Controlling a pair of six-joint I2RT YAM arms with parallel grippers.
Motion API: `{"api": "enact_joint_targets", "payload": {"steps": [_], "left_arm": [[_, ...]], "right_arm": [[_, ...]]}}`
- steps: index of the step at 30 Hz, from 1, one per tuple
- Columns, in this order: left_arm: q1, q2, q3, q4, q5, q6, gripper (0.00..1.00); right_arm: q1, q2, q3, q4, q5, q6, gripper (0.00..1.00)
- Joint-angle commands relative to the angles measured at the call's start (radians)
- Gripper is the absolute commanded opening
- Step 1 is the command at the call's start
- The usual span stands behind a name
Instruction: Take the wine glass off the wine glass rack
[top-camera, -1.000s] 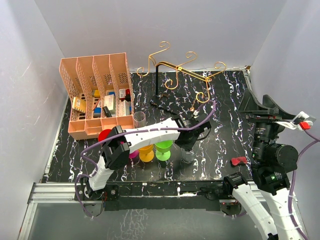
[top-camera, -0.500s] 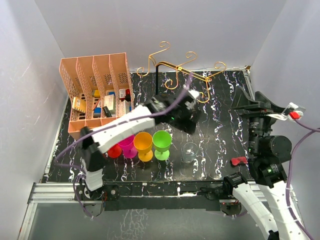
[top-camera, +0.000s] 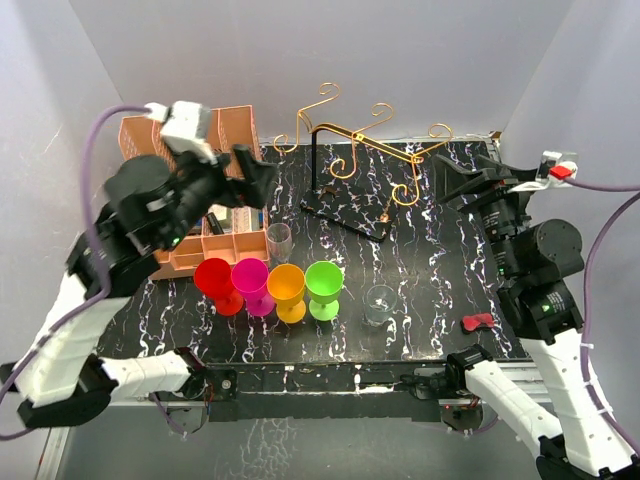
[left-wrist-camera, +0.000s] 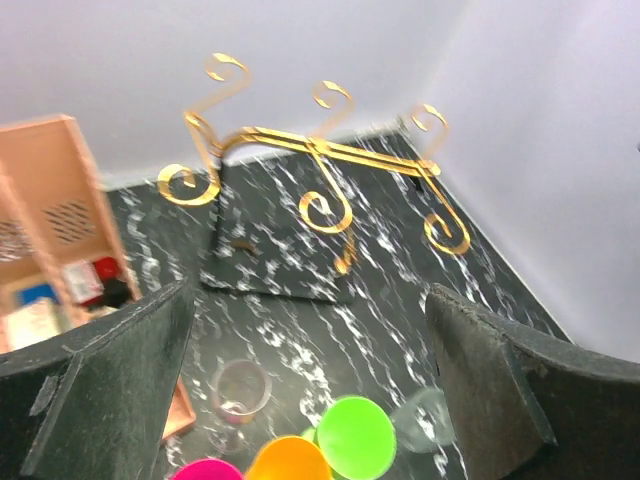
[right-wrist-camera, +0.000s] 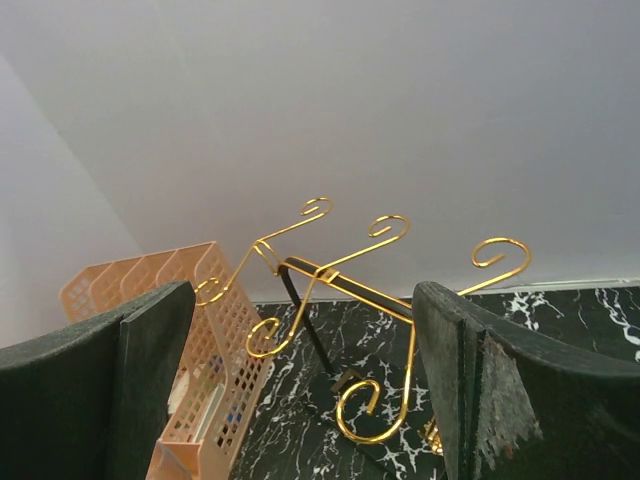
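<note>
The gold wire wine glass rack (top-camera: 362, 143) stands at the back on its black base (top-camera: 345, 215), and nothing hangs from its scroll arms (left-wrist-camera: 322, 152) (right-wrist-camera: 340, 268). A clear wine glass (top-camera: 380, 303) stands upright on the table right of the coloured goblets, partly behind a finger in the left wrist view (left-wrist-camera: 420, 422). A second clear glass (top-camera: 279, 240) (left-wrist-camera: 240, 393) stands by the organiser. My left gripper (top-camera: 252, 185) (left-wrist-camera: 310, 330) hangs high at the left, open and empty. My right gripper (top-camera: 455, 185) (right-wrist-camera: 305, 340) is open and empty, facing the rack from the right.
Red (top-camera: 213, 280), pink (top-camera: 250, 280), orange (top-camera: 287, 285) and green (top-camera: 324, 282) goblets stand in a row near the front. A peach slotted organiser (top-camera: 195, 160) with small items fills the back left. A small red object (top-camera: 478, 322) lies at the front right.
My left gripper has opened, left the clear glass standing on the table, and swung up and back to the left. The right arm has turned a little toward the rack.
</note>
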Motion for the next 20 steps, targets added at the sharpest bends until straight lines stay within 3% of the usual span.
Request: {"api": "enact_joint_targets", "payload": {"steps": [1, 5, 10, 20], "left_arm": [[0.006, -0.112, -0.089, 0.075, -0.269, 0.076, 0.97], [0.005, -0.261, -0.175, 0.149, -0.367, 0.059, 0.97], [0.005, -0.388, -0.270, 0.219, -0.376, 0.042, 0.97], [0.005, -0.380, -0.231, 0.157, -0.370, 0.038, 0.97]], "right_arm": [[0.004, 0.038, 0.149, -0.107, -0.114, -0.016, 1.00], [0.004, 0.051, 0.241, -0.186, -0.126, -0.034, 0.99], [0.004, 0.074, 0.341, -0.276, -0.053, -0.043, 0.99], [0.004, 0.120, 0.406, -0.354, 0.011, -0.033, 0.99]]}}
